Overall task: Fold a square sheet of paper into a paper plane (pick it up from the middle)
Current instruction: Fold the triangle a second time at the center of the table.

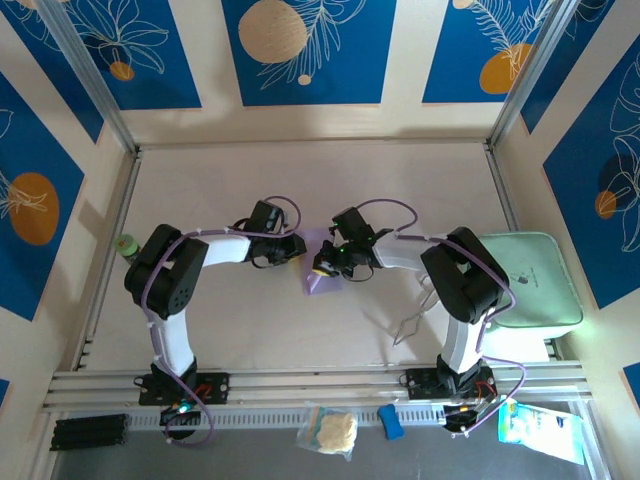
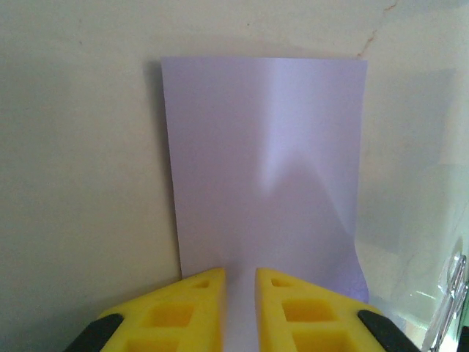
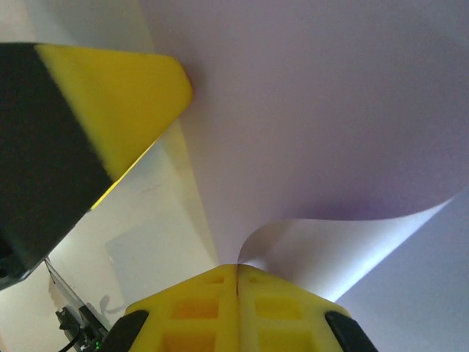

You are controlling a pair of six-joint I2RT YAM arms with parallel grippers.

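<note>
Right gripper first: its two yellow fingers are pressed tight together at the bottom of the right wrist picture. They pinch a curled edge of the thin lavender-purple square sheet of paper. The paper bends up from that pinch and spreads across the top and right. A big yellow and black finger of the other arm sits in the upper left there.

The left gripper is at the bottom middle of the left wrist picture. Its yellow fingers are a little bit apart, and purple paper shows through the slit. That gap looks too wide to squeeze such thin paper, so I think this gripper is not holding anything yet.

From above, both grippers meet in the middle of the pale wooden table. The paper is a small purple patch right under and between them. The pale mint-green rounded-square tray sits at the right, well apart from the paper.

How far along is it? Very early, I think. The sheet has a soft bend where one side lifts, and it is already folded in half. No pointed nose and no wings are made. Most of the folding is left to do.
</note>
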